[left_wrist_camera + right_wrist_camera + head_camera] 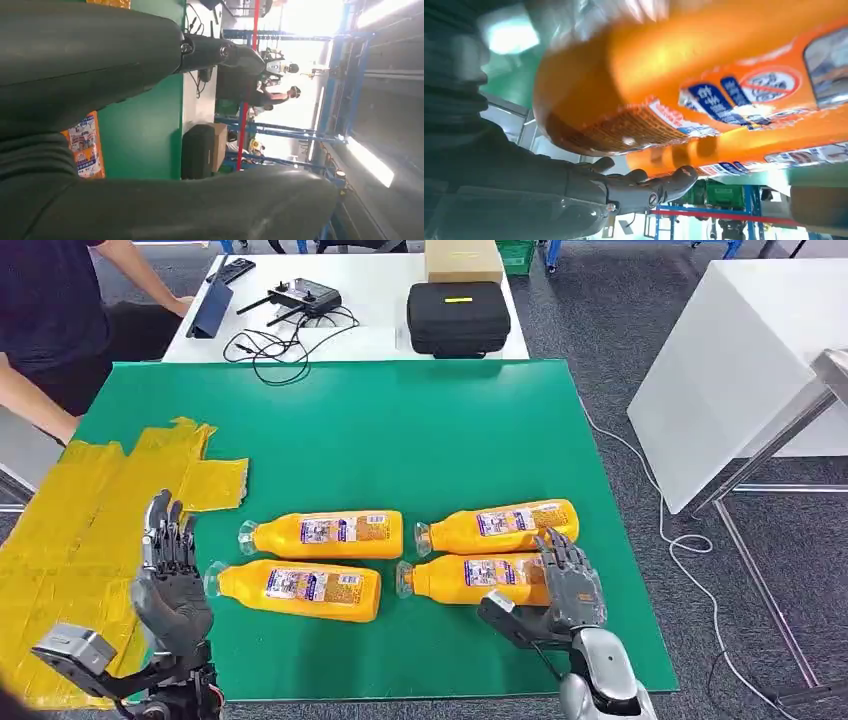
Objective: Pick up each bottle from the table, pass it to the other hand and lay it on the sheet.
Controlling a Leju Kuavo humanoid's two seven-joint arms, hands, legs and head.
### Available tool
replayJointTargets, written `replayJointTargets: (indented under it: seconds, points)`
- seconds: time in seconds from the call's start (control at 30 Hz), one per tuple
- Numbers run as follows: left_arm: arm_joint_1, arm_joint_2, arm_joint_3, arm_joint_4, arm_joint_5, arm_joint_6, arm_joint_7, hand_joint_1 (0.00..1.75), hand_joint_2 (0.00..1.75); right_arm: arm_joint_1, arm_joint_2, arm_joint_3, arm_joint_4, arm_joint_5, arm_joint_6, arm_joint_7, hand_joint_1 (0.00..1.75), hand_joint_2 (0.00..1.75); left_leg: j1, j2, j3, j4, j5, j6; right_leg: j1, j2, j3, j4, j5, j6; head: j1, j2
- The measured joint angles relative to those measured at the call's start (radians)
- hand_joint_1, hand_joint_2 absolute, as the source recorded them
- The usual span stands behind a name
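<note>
Four orange plastic bottles with clear caps and printed labels lie on their sides on the green table mat (400,440), in two pairs, none on the yellow sheet (90,530) yet. The near-right bottle (470,578) is my target. It lies just in front of the far-right bottle (497,527), the two nearly touching along their lengths. The far-left bottle (322,536) and near-left bottle (295,590) lie likewise, closer to the sheet.

My right hand (560,590) sits at the base end of the near-right bottle, fingers arched over it and thumb out towards me. The right wrist view shows the orange body very close above the fingertips (674,180), but I cannot tell whether they have closed on it (my guess is not quite).

My left hand (172,585) stands upright at the sheet's edge, fingers spread, holding nothing.

Risks as I judge them: a grip this far towards the base could let the capped end droop or the smooth body roll out on lifting. The neighbour behind is close enough that the fingers may nudge it. The handover needs enough bottle left free for the left hand.

Beyond the mat: a white table (380,300) with a black case (458,318), a controller (300,297), cables, and a person's arm (30,400).
</note>
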Motion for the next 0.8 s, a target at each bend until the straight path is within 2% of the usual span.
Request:
replayJointTargets:
  seconds: [0.2, 0.23, 0.27, 0.5, 0.8]
  points:
    - [-0.015, 0.007, -0.008, 0.024, 0.005, 0.003, -0.002, 0.0, 0.0, -0.034, 0.004, 0.0, 0.043, 0.016, 0.0, -0.023, 0.0, 1.75, 0.0, 0.0, 0.0, 0.0, 0.0, 0.0, 0.0, 0.0, 0.001, 0.0, 0.0, 0.0, 0.0, 0.0]
    - [-0.017, 0.01, -0.011, 0.029, 0.008, 0.005, -0.006, 0.0, 0.0, -0.044, 0.005, 0.003, 0.056, 0.021, 0.0, -0.029, 1.1, 1.75, 0.0, 0.0, 0.0, 0.0, 0.0, 0.0, 0.0, 0.0, 0.002, 0.0, 0.0, 0.0, 0.0, 0.0]
    - [-0.02, 0.011, -0.012, 0.036, 0.01, 0.007, -0.01, 0.0, 0.0, -0.055, 0.006, 0.01, 0.072, 0.028, 0.0, -0.033, 1.75, 1.75, 0.0, 0.0, 0.001, 0.0, 0.0, 0.0, 0.0, 0.0, 0.002, 0.0, 0.0, 0.0, 0.0, 0.0]
    - [-0.034, 0.027, -0.02, 0.068, 0.021, 0.013, -0.026, 0.0, 0.0, -0.11, 0.018, 0.058, 0.177, 0.024, -0.005, -0.06, 1.75, 1.75, 0.0, 0.001, 0.006, 0.0, 0.0, 0.0, 0.001, 0.003, 0.005, 0.0, 0.0, 0.0, 0.0, 0.0]
    - [-0.037, 0.039, -0.03, 0.076, 0.04, 0.019, -0.028, 0.0, 0.0, -0.132, 0.016, 0.094, 0.235, 0.01, 0.007, -0.047, 1.75, 1.75, 0.0, 0.004, 0.01, 0.0, -0.001, 0.0, 0.001, 0.005, 0.009, 0.0, 0.0, 0.0, 0.0, 0.0]
